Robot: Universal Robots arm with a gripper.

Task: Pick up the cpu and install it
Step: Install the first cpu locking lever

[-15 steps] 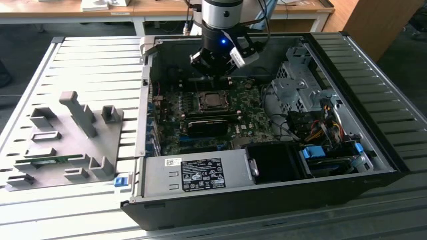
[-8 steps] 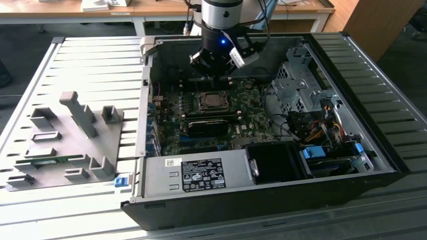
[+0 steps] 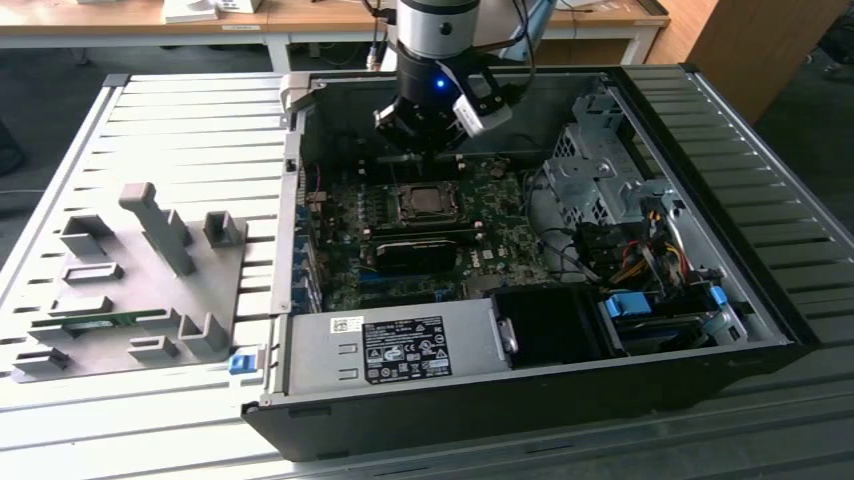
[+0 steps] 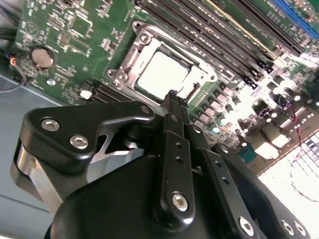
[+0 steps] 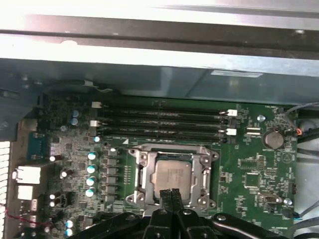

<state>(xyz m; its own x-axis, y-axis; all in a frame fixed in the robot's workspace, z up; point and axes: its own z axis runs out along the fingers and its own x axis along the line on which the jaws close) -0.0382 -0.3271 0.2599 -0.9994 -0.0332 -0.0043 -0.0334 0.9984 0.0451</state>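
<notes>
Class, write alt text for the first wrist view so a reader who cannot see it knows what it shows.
The cpu sits in its metal socket frame on a green motherboard, with the end effector closed and empty just above the socket's near edge. Four empty black memory slots run beside the socket, below the grey case wall.

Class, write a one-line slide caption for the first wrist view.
Closed tool poised above the cpu seated in the motherboard socket.
</notes>
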